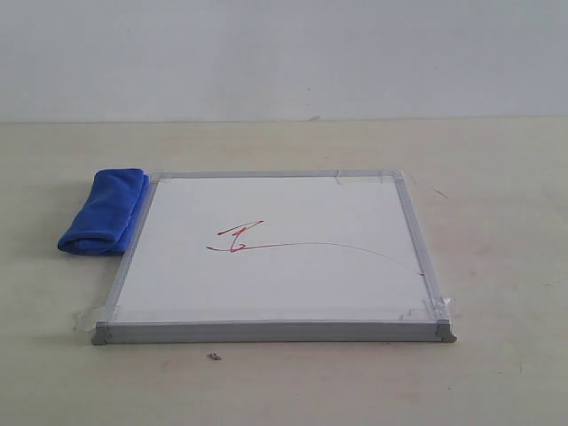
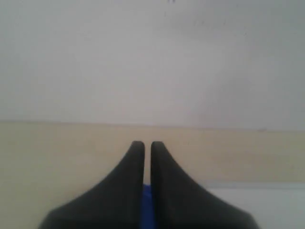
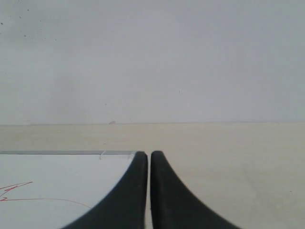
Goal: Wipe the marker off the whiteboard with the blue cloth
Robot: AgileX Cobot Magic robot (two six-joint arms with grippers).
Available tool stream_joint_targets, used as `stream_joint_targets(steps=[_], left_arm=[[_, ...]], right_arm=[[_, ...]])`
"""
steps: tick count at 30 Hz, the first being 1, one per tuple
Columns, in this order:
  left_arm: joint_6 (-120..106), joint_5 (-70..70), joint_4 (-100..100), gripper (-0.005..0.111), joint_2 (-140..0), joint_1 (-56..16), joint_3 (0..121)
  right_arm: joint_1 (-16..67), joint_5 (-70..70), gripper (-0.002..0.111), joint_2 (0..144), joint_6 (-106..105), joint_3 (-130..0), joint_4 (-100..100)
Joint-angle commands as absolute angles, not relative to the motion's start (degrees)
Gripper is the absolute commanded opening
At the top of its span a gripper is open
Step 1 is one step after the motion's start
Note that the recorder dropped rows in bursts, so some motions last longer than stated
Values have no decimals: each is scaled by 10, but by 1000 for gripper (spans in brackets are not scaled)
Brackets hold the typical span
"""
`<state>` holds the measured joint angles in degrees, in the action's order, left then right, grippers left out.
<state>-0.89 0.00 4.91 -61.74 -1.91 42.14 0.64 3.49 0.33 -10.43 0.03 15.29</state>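
The whiteboard [image 1: 275,302] lies flat on the table, silver-framed, with tape at its corners. Red marker [image 1: 235,238] forms a small scribble near its middle, and a thin curved line trails off to the right. The folded blue cloth [image 1: 105,211] rests on the table against the board's left edge. Neither gripper shows in the exterior view. My left gripper [image 2: 144,145] is shut with nothing held; a strip of the blue cloth [image 2: 146,210] shows beyond its fingers. My right gripper [image 3: 144,155] is shut and empty, held level, with the marker [image 3: 14,190] in sight.
The beige tabletop [image 1: 497,177] runs back to a plain white wall [image 1: 284,53]. A small dark speck [image 1: 214,358] lies on the table in front of the board.
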Motion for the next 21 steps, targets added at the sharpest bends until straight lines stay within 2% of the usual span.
stream_joint_targets(steps=[1, 9, 13, 17, 21], left_arm=[[-5, 56, 51, 5, -711, -17, 475], [7, 131, 51, 4, -849, -12, 564], [-113, 282, 53, 4, -955, -12, 685], [-244, 542, 87, 4, -1081, -12, 873], [-285, 621, 167, 4, -1161, -3, 956]], right_arm=[[5, 32, 0, 0, -108, 0, 151], [5, 32, 0, 0, -109, 0, 151], [5, 31, 0, 0, -109, 0, 151], [5, 31, 0, 0, -109, 0, 151], [5, 31, 0, 0, -109, 0, 151]])
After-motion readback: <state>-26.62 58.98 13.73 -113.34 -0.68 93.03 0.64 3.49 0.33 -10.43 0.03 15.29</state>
